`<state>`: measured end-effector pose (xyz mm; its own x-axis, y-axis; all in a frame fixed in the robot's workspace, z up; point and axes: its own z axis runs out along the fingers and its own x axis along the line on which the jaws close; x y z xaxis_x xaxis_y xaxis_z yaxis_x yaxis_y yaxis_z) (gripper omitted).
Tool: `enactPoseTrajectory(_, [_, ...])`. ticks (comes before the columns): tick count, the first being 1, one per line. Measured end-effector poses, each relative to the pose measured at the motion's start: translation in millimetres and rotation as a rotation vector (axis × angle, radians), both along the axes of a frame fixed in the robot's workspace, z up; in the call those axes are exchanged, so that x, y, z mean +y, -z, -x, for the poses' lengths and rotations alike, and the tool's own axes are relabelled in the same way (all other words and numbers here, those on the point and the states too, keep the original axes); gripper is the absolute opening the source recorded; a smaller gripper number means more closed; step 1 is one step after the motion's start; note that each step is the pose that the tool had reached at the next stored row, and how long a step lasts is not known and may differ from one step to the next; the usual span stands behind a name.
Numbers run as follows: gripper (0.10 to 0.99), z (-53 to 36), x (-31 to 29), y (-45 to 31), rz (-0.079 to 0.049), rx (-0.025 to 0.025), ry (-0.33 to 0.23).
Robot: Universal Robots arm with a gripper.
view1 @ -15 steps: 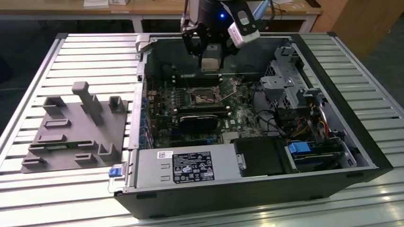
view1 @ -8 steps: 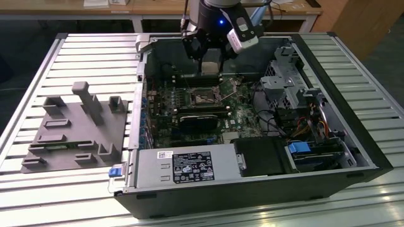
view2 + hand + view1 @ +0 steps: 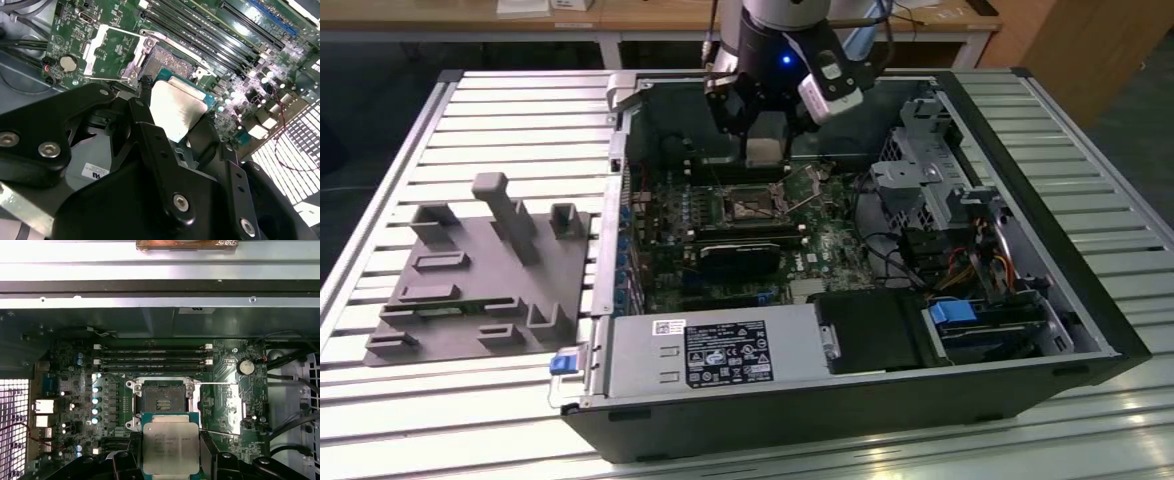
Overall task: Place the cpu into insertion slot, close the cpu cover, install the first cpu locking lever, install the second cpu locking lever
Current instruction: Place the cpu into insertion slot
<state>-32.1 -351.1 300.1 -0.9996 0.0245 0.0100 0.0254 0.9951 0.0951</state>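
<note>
The claw grips the cpu by two opposite edges, holding it above the board, just beside the slot and not yet over it. The cover stands swung open, clear of the slot. The placing likely calls for squaring the chip to the slot's rim, keeping it level, and lowering it straight without sliding.

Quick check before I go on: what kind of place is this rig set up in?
Probably a lab or workshop bench: an open computer case sits on a slatted metal table, a grey fixture block beside it, wooden desks behind.
</note>
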Motion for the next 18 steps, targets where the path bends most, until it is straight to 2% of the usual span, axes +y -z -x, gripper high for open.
enactPoseTrajectory(3, [0.541, 0.0, 0.0, 3.9, 0.000, -0.0003, 0.010])
enactPoseTrajectory(18, [0.541, 0.0, 0.0, 15.5, 0.001, -0.0005, 0.280])
